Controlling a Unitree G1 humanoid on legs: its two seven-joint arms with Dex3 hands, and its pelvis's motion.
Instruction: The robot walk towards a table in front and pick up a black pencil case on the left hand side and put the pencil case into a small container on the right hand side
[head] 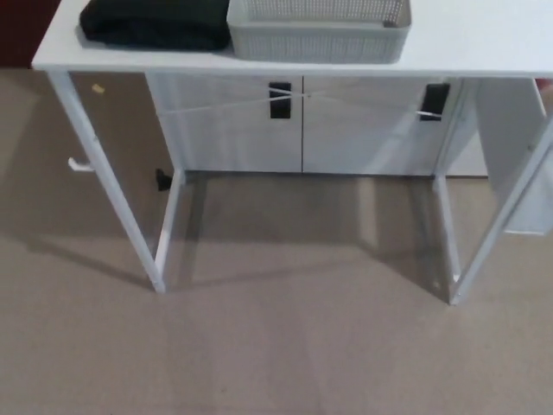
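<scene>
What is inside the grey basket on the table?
Only the mesh inner walls of the grey basket show, with nothing sticking up. Its near wall hides the bottom, so I cannot tell if it is empty.

A white table (484,39) stands ahead of me on thin white legs, and the upper edge of my view cuts off the far part of its top. The black pencil case (155,22) lies on the left of the top. A grey perforated container (315,39) sits right against its right end. The table's legs rest on beige carpeted floor (285,346).
</scene>
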